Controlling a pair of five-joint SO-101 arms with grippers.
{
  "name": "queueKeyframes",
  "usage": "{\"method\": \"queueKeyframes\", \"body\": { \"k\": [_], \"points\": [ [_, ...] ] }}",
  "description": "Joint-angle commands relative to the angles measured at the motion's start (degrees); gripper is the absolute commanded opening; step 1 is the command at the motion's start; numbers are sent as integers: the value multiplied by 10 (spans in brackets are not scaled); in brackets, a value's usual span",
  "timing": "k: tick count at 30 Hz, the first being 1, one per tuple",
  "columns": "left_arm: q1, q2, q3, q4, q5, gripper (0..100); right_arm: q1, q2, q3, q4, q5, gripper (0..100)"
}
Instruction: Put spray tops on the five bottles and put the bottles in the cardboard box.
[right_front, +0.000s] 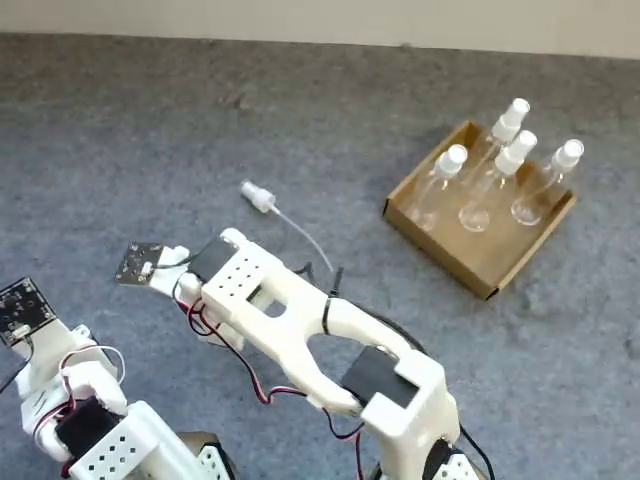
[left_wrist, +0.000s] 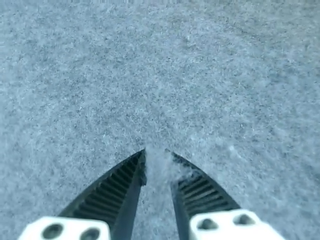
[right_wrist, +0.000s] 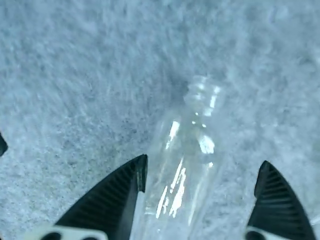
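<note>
Observer: Step in hand, from the high view?

Operator: Fifth bottle, as I judge it. Four capped bottles (right_front: 490, 185) stand upright in the cardboard box (right_front: 435, 250), and I see bare floor along its near wall. One loose spray top (right_front: 258, 196), dip tube attached, lies on the carpet (right_front: 150, 120), well apart from the box and just beyond my right arm (right_front: 300, 320).

Observer: Left wrist view?

Operator: My left gripper (left_wrist: 157, 157) hangs over bare carpet. Its jaws are parted only narrowly and nothing lies between them.

Observer: Right wrist view?

Operator: My right gripper (right_wrist: 202, 162) is spread wide and straddles the uncapped bottle (right_wrist: 192, 150), which lies on the carpet with its open neck pointing away from the claw. One jaw sits just beside the body, the other well clear; nothing is clamped yet.

Observer: Next move?

Operator: I judge it calls for closing on the body and raising the neck. The left claw should then fetch the spray top and feed its dip tube in, before boxing.
</note>
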Motion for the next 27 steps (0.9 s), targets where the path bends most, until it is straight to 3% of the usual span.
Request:
{"method": "queueKeyframes", "body": {
  "k": [1,19,27],
  "points": [
    [-5,-5,-26,3,-7,11,-15,7,-41,-8,34,307],
    [26,-5,-15,2,-10,11,-4,29,-65,-9,40,307],
    [24,-5,-15,1,-10,11,-2,89,-70,-59,-36,307]
  ]
}}
